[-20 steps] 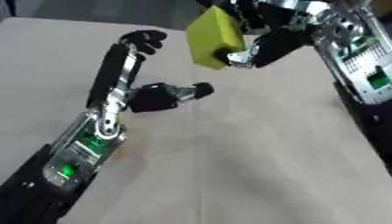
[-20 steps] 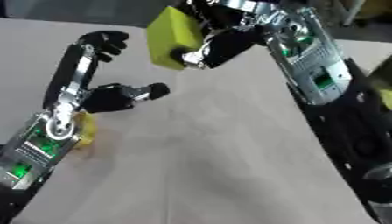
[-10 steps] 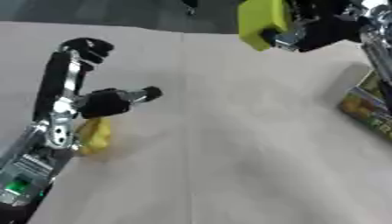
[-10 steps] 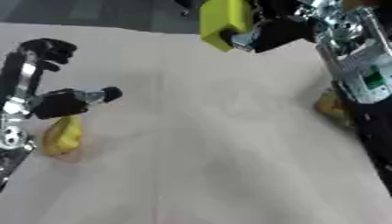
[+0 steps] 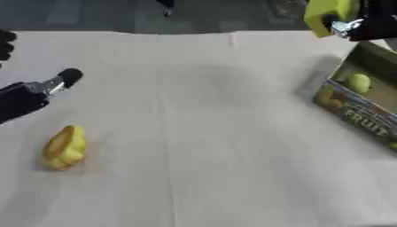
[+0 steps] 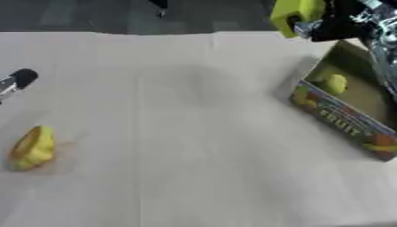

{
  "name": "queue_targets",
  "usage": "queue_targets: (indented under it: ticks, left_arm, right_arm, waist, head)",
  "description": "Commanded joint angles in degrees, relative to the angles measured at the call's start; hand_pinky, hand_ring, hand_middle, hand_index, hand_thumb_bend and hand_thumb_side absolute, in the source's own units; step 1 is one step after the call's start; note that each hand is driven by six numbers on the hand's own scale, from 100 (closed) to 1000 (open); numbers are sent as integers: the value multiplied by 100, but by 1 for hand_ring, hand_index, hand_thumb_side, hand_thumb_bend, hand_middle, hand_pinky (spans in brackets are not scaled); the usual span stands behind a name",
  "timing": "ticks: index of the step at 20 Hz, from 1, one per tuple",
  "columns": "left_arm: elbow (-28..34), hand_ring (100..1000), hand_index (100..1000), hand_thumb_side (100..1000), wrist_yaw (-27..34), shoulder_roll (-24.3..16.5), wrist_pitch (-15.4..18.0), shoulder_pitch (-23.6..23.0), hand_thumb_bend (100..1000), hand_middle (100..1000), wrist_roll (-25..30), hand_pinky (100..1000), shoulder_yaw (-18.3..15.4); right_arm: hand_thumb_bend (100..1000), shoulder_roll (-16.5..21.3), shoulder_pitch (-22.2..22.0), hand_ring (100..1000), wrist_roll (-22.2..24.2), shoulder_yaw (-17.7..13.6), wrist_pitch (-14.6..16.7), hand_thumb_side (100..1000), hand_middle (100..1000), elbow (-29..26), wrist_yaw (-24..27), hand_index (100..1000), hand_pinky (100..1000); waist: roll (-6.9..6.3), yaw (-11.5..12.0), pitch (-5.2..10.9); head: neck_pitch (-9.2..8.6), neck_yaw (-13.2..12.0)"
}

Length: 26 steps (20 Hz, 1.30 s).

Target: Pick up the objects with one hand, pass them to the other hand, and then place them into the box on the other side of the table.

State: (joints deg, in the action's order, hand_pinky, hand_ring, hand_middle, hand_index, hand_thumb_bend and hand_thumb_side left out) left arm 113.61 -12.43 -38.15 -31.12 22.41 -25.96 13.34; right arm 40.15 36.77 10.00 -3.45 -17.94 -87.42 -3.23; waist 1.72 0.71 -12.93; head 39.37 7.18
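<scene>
The right hand's fingers (image 6: 304,27) are curled round a yellow-green block (image 6: 294,12), which hangs above the bench just beyond the far corner of the box (image 6: 341,122). A second ago this right hand (image 6: 341,24) held the block near the middle of the bench, close to the left hand; half a second ago it was already nearer the box side, though the camera has also swung that way, so part of the shift is the view's own. In my judgement the pass is done and the placing step is in hand: the block needs only to travel a little further over the open box and be let go.

The box lies open at the right side of the bench, with a rounded green fruit (image 6: 334,83) already inside. Its near wall carries printed fruit pictures and the word "FRUIT" (image 6: 340,123); no other writing is readable.

The left hand (image 5: 27,95) shows well away from the box at the far left edge, one finger (image 5: 64,78) extended, holding nothing. A yellow fruit (image 5: 64,146) lies on the bench (image 5: 201,142) just below it, apart from the hand, likely the next thing to carry.
</scene>
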Motion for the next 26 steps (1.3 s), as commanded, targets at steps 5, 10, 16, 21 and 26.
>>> queue_targets:
  ticks: [5, 10, 16, 21, 26]
  left_arm:
    - [98, 630, 706, 416, 167, -564, 138, -144, 885, 575, -158, 661, -275]
    - [98, 630, 707, 409, 143, -651, 142, -281, 888, 576, -232, 661, -432]
    - [98, 628, 705, 406, 252, -638, 173, -410, 894, 574, -452, 659, -590]
    - [98, 628, 705, 406, 268, -650, 206, -459, 898, 574, -566, 659, -666]
    - [98, 628, 705, 407, 259, -665, 224, -487, 900, 575, -615, 659, -701]
  right_arm:
    - [144, 410, -145, 802, -414, -370, -62, 135, 454, 471, -155, 588, 729]
    - [156, 346, -269, 795, -652, -524, -190, 149, 458, 989, -551, 592, 736]
    - [164, 240, -392, 791, -739, -629, -227, 158, 458, 1323, -750, 591, 733]
    - [180, 194, -470, 789, -826, -699, -335, 158, 458, 1489, -936, 591, 731]
    - [203, 192, -498, 789, -978, -736, -486, 153, 464, 1754, -1124, 596, 731]
  waist:
    - [-98, -9, 84]
    - [-102, 13, 76]
    - [-113, 18, 62]
    - [-121, 19, 58]
    - [-116, 20, 56]
  head:
    - [-69, 219]
    - [-97, 206]
    - [-112, 181]
    - [-124, 249]
    - [-133, 327]
